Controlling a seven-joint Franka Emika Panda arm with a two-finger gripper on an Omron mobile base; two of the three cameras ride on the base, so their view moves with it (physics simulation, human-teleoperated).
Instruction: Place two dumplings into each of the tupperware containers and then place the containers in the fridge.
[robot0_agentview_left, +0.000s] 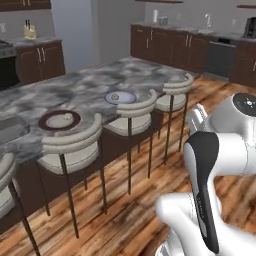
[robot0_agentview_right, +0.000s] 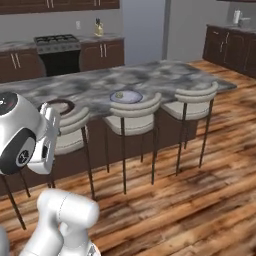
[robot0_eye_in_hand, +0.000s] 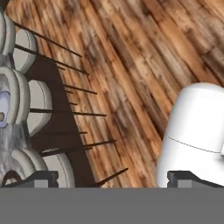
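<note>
One dumpling lies on a round brown-rimmed plate on the marble island. A second dumpling lies on a blue-rimmed plate; both dumpling and plate show from the right too. A flat dark grey shape at the counter's left end looks like one tupperware container; the other is out of view. A tall light-grey block behind the island may be the fridge. My gripper hangs open and empty over the wooden floor, well short of the island.
Four cushioned bar stools line the near side of the island, between me and the plates. Dark cabinets and a stove stand along the back wall. The wooden floor stretches to the right.
</note>
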